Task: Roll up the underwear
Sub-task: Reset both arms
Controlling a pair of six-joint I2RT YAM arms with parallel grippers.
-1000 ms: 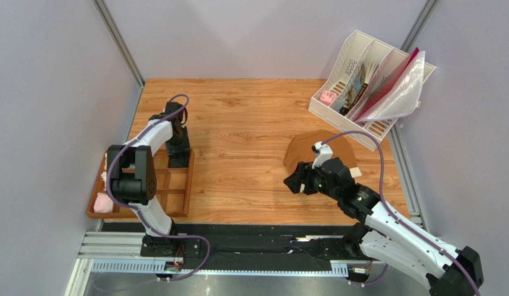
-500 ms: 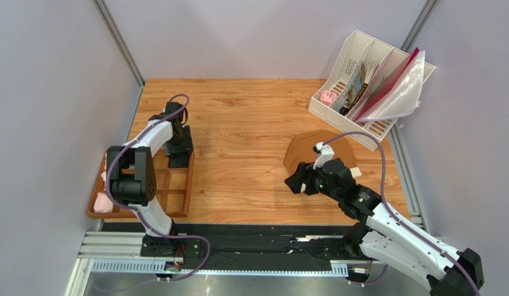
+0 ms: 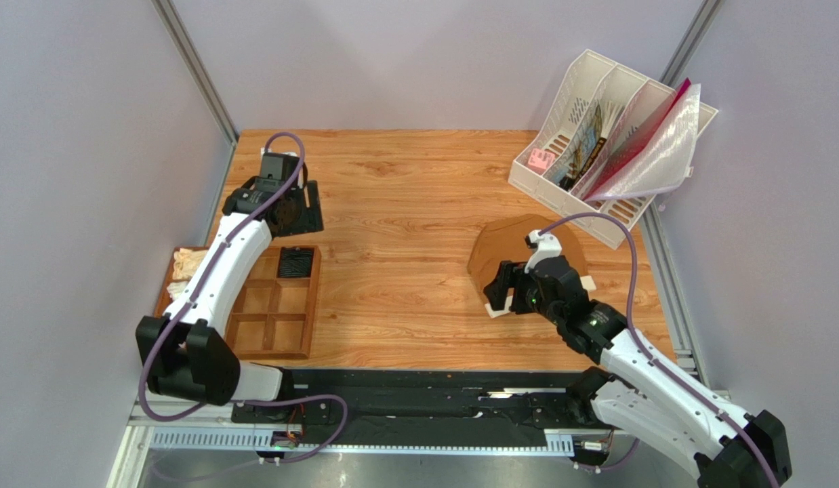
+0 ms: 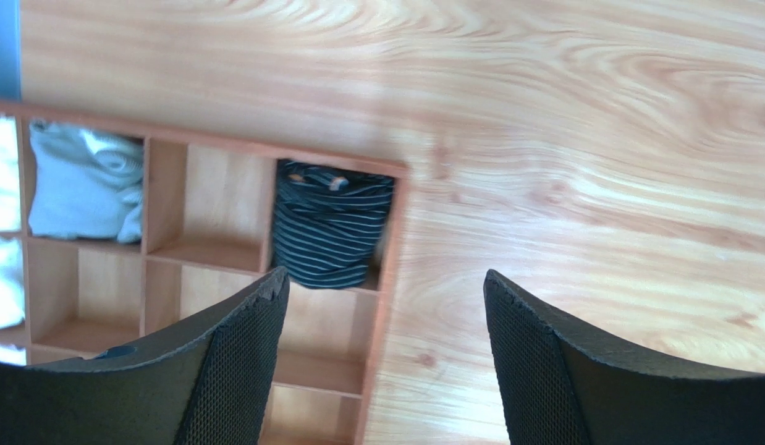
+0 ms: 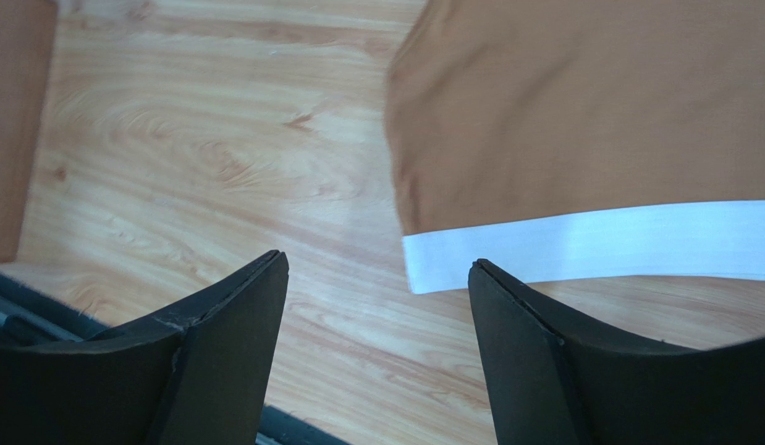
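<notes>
1. L gripper [image 4: 384, 283]: jaws spread wide, nothing between the pads. In the top view it hangs over bare light-brown wood-grain tabletop [image 3: 413, 203], just past the far end of the tray.
2. Task item: black soft-fabric underwear [image 4: 330, 222] w/ fine pale lines. It is rolled into a tight bundle and sits in one cell of the brown wooden divided tray [image 4: 210, 141]. That cell is the far corner one on the side facing the table centre.
3. The underwear is apart from both grippers. The L wrist cam shows it just ahead of the L finger, w/ no contact.
4. Other tray cells: white folded cloths [image 4: 84, 181] fill the cells on the outer side. Of the cells between them and the underwear, one holds a grey folded cloth and the others show bare wood.
5. R gripper [image 5: 377, 264]: jaws spread wide, pads empty. It hangs above the near-left corner of the plain brown fabric briefs [image 5: 590, 102].
6. The briefs lie flat on the tabletop. Their white waistband [image 5: 590, 241] runs along the near edge and ends just ahead of the gap between the R fingers.
7. White slotted plastic file rack [image 3: 576, 122]: at the far R corner, holding folders and papers. A small pink item [image 3: 541, 160] sits in its leftmost slot; I cannot tell what it is.
</notes>
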